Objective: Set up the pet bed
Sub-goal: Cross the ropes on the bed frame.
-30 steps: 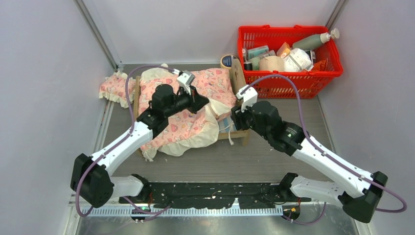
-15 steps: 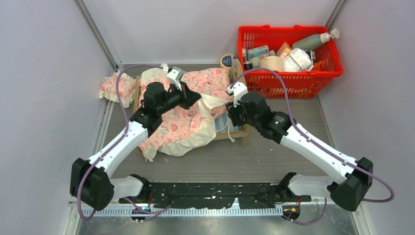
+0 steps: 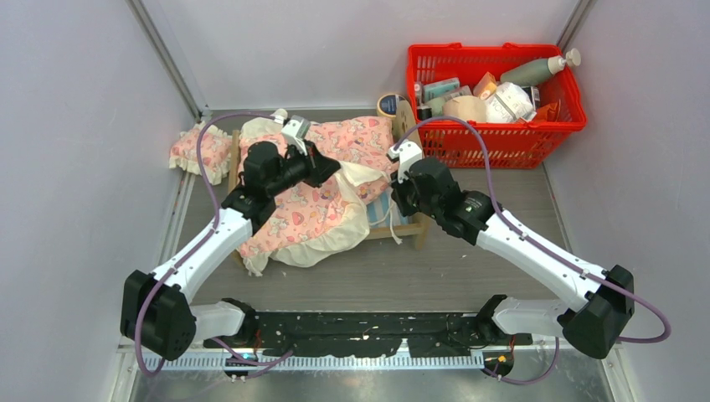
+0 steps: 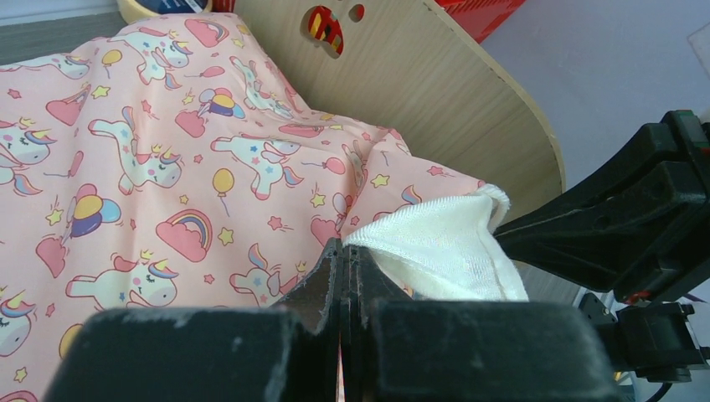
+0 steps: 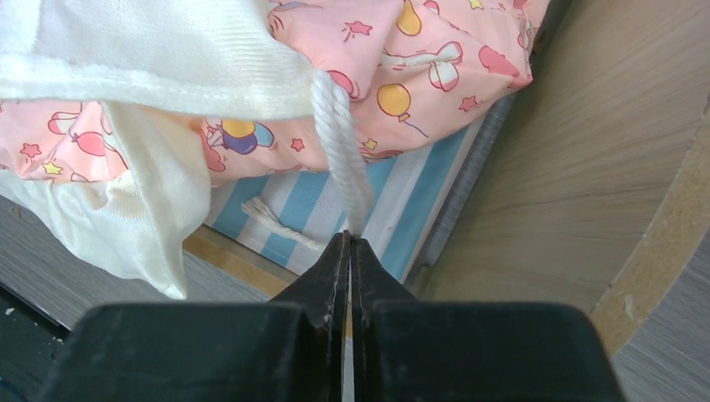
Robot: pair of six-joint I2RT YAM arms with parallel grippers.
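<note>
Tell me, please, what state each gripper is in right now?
Left gripper: closed, pinching the blanket at its cream frill.
Right gripper: closed on the blanket's white cord.

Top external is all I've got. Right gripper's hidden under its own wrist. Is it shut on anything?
Observer: Yes, the right gripper is shut on a white cord that hangs off the cream edge of the blanket.
Operator: Left gripper?
Observer: The left gripper is shut on a fold of the blanket, right beside the cream frill.
Operator: Is the mattress covered at that corner?
Observer: No. The striped mattress shows bare below the blanket's edge, next to the headboard.
</note>
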